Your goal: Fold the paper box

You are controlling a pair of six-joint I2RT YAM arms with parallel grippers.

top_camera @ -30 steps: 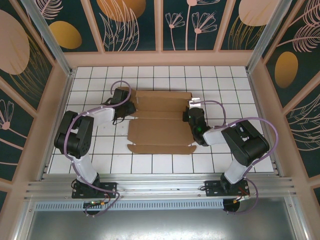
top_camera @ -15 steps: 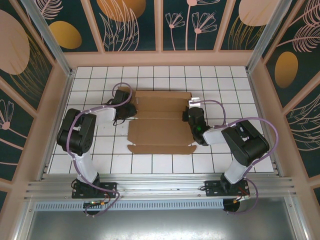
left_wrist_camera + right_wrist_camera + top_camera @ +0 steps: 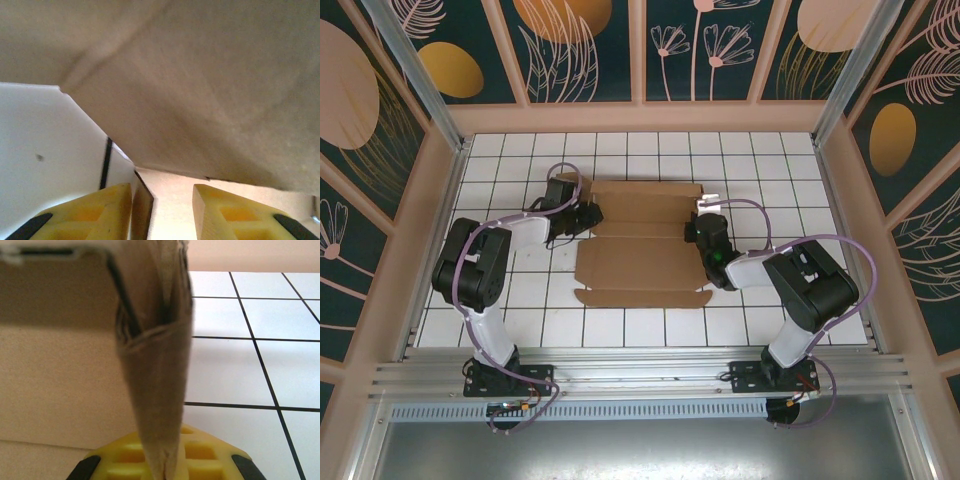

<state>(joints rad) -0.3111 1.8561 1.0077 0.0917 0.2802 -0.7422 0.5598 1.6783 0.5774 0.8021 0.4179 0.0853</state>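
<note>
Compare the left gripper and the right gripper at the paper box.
The left gripper has its fingers spread, with cardboard above them; the right gripper looks closed on a folded flap. The left gripper sits at the far left corner of the paper box, the right gripper at its right edge. Both have yellow fingers.

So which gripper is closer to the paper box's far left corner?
Left. The left gripper sits at the left edge of the paper box near that corner; the right gripper pinches a flap on the opposite edge.
</note>
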